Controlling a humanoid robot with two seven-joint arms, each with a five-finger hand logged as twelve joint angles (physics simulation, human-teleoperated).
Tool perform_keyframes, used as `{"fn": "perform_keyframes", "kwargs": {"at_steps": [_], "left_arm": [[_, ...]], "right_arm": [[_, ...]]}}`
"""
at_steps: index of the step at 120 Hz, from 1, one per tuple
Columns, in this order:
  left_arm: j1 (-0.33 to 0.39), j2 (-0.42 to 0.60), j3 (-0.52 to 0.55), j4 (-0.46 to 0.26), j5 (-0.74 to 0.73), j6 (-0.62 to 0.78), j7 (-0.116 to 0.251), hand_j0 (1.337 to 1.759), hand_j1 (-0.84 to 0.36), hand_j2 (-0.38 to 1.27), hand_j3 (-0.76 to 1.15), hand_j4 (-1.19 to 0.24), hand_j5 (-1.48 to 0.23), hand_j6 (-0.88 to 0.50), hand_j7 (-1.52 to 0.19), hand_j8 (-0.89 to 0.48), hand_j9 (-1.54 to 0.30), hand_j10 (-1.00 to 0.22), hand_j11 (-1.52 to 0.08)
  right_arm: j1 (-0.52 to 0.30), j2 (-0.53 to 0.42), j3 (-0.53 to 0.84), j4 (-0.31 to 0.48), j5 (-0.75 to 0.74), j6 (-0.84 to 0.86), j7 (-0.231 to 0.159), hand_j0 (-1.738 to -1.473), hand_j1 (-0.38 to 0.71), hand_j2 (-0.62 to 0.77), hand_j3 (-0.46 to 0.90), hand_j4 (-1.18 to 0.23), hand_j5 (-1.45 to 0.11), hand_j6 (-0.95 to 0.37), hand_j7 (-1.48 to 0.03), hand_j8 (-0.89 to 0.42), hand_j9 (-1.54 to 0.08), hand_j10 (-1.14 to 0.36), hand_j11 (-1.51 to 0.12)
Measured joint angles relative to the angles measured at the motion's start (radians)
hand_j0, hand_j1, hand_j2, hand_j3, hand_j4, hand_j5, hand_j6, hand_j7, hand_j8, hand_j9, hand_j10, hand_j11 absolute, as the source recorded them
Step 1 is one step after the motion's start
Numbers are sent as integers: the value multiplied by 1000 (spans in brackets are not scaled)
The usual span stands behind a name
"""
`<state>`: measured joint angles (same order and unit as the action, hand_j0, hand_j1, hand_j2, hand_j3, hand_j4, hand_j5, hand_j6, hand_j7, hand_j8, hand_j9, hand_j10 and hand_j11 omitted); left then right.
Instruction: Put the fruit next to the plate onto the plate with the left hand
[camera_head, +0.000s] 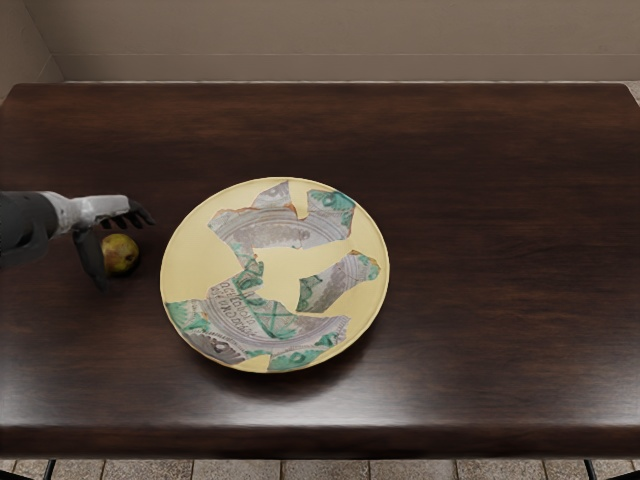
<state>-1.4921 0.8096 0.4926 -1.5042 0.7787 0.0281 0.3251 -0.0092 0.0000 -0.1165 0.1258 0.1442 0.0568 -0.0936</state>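
A small yellow-green fruit with a reddish patch (120, 253) lies on the dark table just left of the plate. The plate (190, 250) is round, pale yellow, with grey and green patterned patches. My left hand (110, 240) comes in from the left edge and hovers at the fruit. Its dark fingers are spread above and behind the fruit, and the thumb reaches down on the fruit's left side. The fingers are not closed on the fruit. The right arm does not show.
The dark wooden table (480, 180) stretches across the view, with its front edge near the bottom and a tiled floor below it. A pale wall runs behind the far edge.
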Motion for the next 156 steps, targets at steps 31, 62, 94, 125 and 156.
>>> {"fn": "perform_keyframes", "kwargs": {"at_steps": [31,62,94,125,156], "left_arm": [[18,-15,1,44,40,33,0,1658,68,49,0,-239,-307,-240,-306,-239,-306,-238,-306],[43,-42,1,54,86,63,0,1658,68,49,0,-239,-307,-239,-306,-239,-306,-238,-306],[59,-44,1,51,91,87,-1,1658,59,51,0,-247,-317,-247,-317,-247,-317,-246,-317],[73,-45,21,33,92,166,-1,1658,50,53,0,-254,-327,-255,-327,-255,-327,-254,-326],[73,-36,44,8,92,216,-3,1658,47,53,0,-256,-330,-257,-330,-257,-329,-256,-329]], "right_arm": [[0,0,0,0,0,0,0,-1658,-308,-7,0,-35,-45,-35,-45,-35,-45,-35,-45],[0,0,0,0,0,0,0,-1658,-308,-7,0,-35,-45,-35,-45,-35,-45,-35,-45],[0,0,0,0,0,0,0,-1658,-308,-7,0,-35,-45,-35,-45,-35,-45,-35,-45],[0,0,0,0,0,0,0,-1658,-308,-7,0,-35,-45,-35,-45,-35,-45,-35,-45],[0,0,0,0,0,0,0,-1658,-308,-7,0,-35,-45,-35,-45,-35,-45,-35,-45]]}}
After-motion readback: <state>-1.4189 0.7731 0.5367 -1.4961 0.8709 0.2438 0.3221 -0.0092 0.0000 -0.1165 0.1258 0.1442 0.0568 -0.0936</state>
